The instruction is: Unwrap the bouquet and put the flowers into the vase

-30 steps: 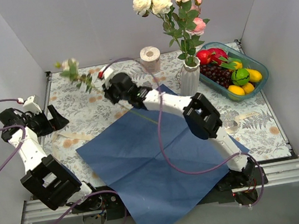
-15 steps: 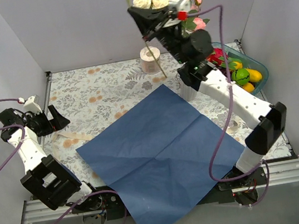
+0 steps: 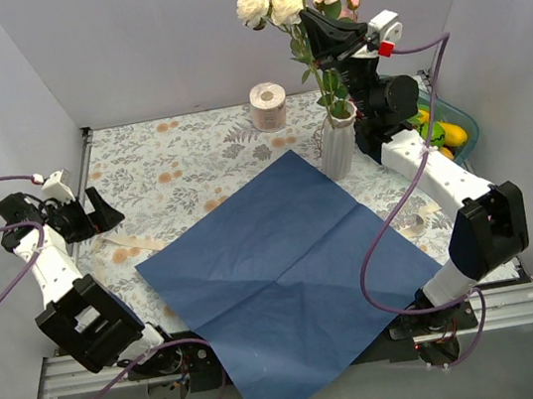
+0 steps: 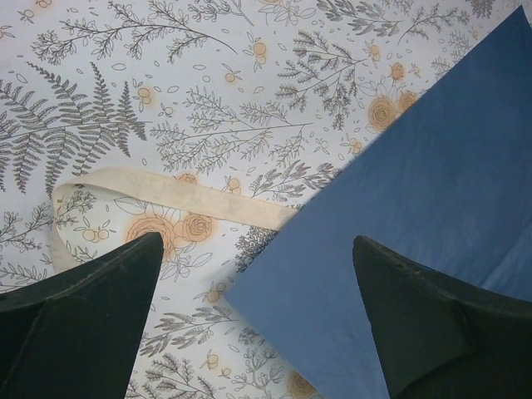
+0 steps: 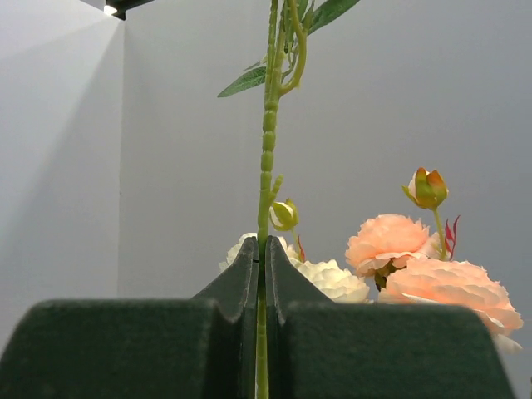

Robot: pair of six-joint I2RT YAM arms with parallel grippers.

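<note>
Now I'm mid-placing: my right gripper (image 5: 260,249) is clamped on one flower stem (image 5: 266,150), its long axis vertical, leafy end up, over the vase (image 3: 338,144) by the far edge of the table (image 3: 172,173), right of centre. Next, I reckon, it wants a straight descent into the narrow neck. My left gripper (image 4: 256,243) hangs wide.

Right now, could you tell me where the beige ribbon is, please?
In the top view, the beige ribbon lies flat on the table's left side, beside the open left gripper, one end meeting the blue paper sheet's left corner.
</note>
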